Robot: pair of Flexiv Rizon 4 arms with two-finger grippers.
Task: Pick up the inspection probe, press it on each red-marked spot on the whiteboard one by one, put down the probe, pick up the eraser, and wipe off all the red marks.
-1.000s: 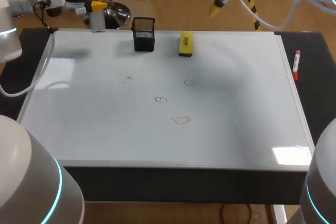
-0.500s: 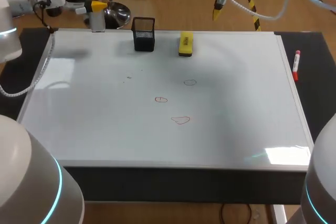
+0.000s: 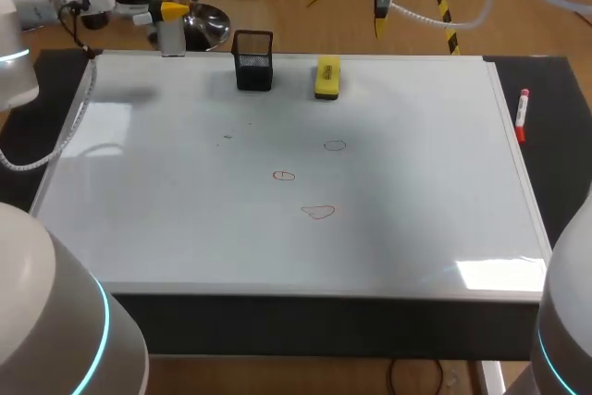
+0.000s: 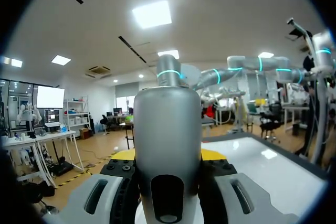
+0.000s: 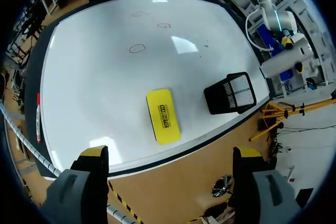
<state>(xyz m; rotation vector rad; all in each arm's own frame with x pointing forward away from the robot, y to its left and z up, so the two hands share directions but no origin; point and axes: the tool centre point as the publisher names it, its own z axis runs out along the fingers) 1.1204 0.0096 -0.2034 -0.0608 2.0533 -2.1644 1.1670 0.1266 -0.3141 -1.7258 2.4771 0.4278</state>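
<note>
Whiteboard covers the table from its far edge. Three unwiped marks sit on its middle: the nearest red mark, a second red mark just behind it, and a third red mark farther back. Off the board's right edge a red marker lies on the dark table. At the far edge stands a black mesh cup; just to its right the yellow eraser lies flat on the board, its long axis running near to far. Beyond that edge the right gripper hangs high, fingers spread wide and empty. The eraser lies ahead of and below it, about centred between the fingers; its long axis is crosswise to the line joining them, so they would close across its narrow width. At the far left corner the left gripper is clamped on the upright silver inspection probe. The right arm is much the nearer to the eraser, so the pickup looks like its job.
</note>
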